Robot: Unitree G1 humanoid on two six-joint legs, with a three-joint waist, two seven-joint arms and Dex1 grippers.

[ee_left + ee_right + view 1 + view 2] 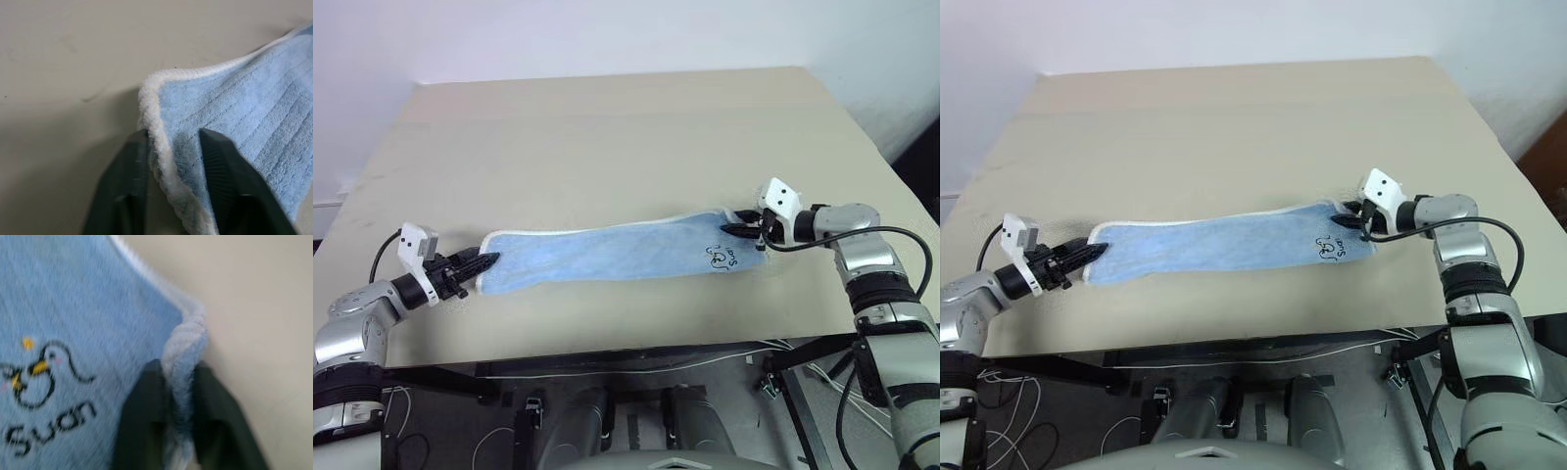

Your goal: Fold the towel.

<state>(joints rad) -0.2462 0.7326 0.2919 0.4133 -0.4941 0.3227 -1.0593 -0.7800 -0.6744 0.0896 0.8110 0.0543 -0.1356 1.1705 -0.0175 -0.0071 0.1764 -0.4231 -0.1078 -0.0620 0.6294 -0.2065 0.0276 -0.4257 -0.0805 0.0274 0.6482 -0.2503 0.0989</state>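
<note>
Beige table [607, 127] takes up most of the head view, upper center to lower edge.

Towel [607, 250], light blue w/ white edging, lies on the table as a long narrow band across mid-frame, running from lower left up to the right; looks folded lengthwise, slightly bunched. Dark printed logo [722, 258] near its right end: a small bird drawing w/ lettering under it.

Left gripper [481, 262] at mid-left of frame, at the towel's left corner. In the wrist view its two black fingers [122, 191] straddle the white edge w/ visible gaps to the cloth – spread a bit, not pinching.

Right gripper [742, 229] at mid-right, at the towel's right corner. Its fingers [142, 421] sit either side of a bunched-up fold of the corner, close against it; cloth between them, grip looks loose.
</note>
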